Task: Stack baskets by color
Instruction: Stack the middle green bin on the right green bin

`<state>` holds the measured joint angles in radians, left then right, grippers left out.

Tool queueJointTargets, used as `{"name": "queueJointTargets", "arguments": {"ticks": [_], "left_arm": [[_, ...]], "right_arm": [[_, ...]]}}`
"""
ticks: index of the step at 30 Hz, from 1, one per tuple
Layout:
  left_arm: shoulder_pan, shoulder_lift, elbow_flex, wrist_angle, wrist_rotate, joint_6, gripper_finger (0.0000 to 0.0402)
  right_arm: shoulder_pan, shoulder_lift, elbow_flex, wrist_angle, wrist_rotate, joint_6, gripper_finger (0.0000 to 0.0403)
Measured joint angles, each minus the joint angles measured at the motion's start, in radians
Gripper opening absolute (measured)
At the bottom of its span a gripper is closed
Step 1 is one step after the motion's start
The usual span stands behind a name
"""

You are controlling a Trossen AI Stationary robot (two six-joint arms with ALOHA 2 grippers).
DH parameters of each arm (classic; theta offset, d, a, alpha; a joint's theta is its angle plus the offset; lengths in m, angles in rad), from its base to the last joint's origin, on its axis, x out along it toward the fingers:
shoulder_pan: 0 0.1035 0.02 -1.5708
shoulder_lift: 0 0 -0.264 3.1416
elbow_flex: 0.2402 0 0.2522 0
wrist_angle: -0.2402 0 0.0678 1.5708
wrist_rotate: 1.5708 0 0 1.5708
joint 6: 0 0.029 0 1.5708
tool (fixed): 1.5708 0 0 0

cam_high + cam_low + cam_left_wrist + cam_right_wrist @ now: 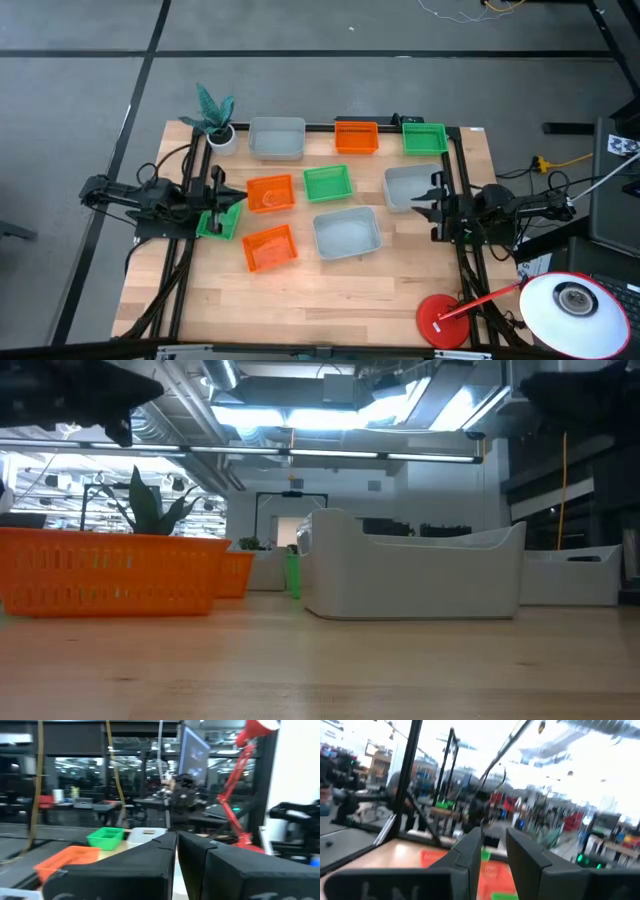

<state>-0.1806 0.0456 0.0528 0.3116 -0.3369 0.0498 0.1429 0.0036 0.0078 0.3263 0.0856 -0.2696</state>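
Note:
Several baskets stand on their bottoms on the wooden table. Along the far edge are a grey basket, an orange one and a green one. In the middle are an orange, a green and a grey basket. Nearer are an orange and a grey basket. At the left edge stands a green basket, partly under my left arm. My left gripper hangs shut above the table's left edge. My right gripper hangs open over the right edge, beside the middle grey basket, with nothing between its fingers.
A small white pot with a teal plant stands at the far left corner. A red desk lamp's base sits at the near right corner, and its white head lies beyond the table. Black rails run along both sides.

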Motion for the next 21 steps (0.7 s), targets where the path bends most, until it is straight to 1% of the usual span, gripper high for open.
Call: {"name": "queueJointTargets", "arguments": {"ticks": [2,9,11,14,17,21], "left_arm": [[0.007,0.000,0.000,0.001,-0.021,0.020,0.0009],[0.012,0.000,0.000,0.009,-0.013,0.016,0.0009],[0.012,0.000,0.000,0.046,-0.012,0.032,0.0009],[0.012,0.000,0.000,0.127,0.001,0.079,0.0009],[0.012,0.000,0.000,0.168,0.025,0.085,0.0009],[0.012,0.046,0.000,0.151,0.051,0.042,0.0009]], "right_arm": [[0.000,0.000,0.000,0.022,0.000,-0.001,0.0092],[0.000,0.000,0.000,0.046,0.000,0.031,0.0092],[0.000,0.001,0.015,0.051,0.002,0.029,0.0092],[0.000,0.006,0.052,0.052,0.034,0.023,0.0092],[0.000,0.033,0.097,0.053,0.061,0.001,0.0092],[0.000,0.119,0.159,0.030,0.061,-0.001,0.0092]]}}
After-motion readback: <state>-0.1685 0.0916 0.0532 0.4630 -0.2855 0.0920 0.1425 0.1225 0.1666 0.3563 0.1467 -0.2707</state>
